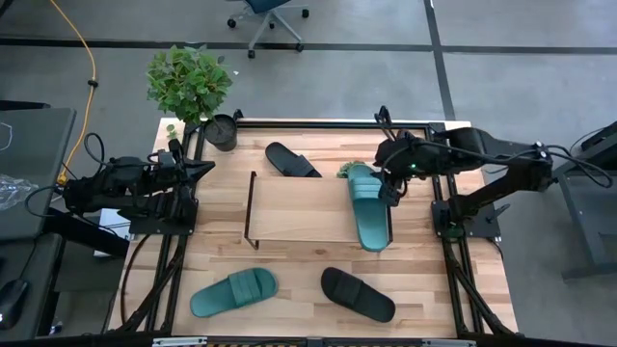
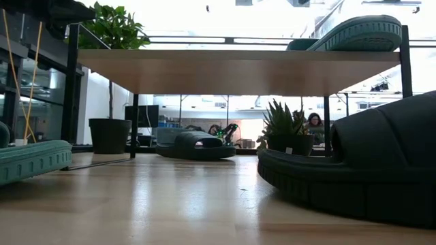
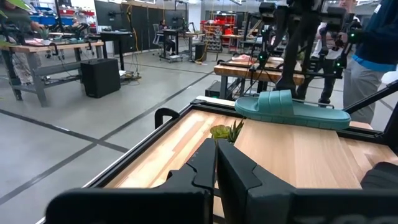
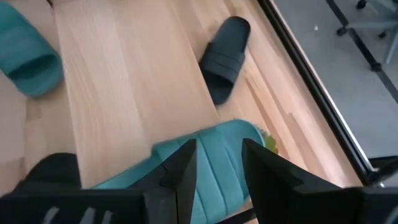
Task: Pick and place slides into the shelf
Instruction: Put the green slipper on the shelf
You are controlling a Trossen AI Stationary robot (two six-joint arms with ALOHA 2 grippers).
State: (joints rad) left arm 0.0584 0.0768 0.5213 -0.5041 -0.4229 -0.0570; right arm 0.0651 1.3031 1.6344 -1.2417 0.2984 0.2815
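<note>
The shelf stands mid-table, and its plank top spans the low view. One teal slide lies sole-down across the shelf's right end, overhanging its edges. My right gripper hovers open over that slide's far half. A black slide rests on the table behind the shelf. The second teal slide and second black slide lie on the table at the near side. My left gripper is shut and waits at the table's left edge. My right gripper comes from above, slanting down, with its open fingers over the teal slide's far half. I cannot tell whether they touch it. The slide rests on the shelf's top.
A potted plant stands at the far left corner. A small succulent sits behind the shelf, beside the teal slide's far end. Black frame rails border the table. Bare plank shows on the shelf's left and middle.
</note>
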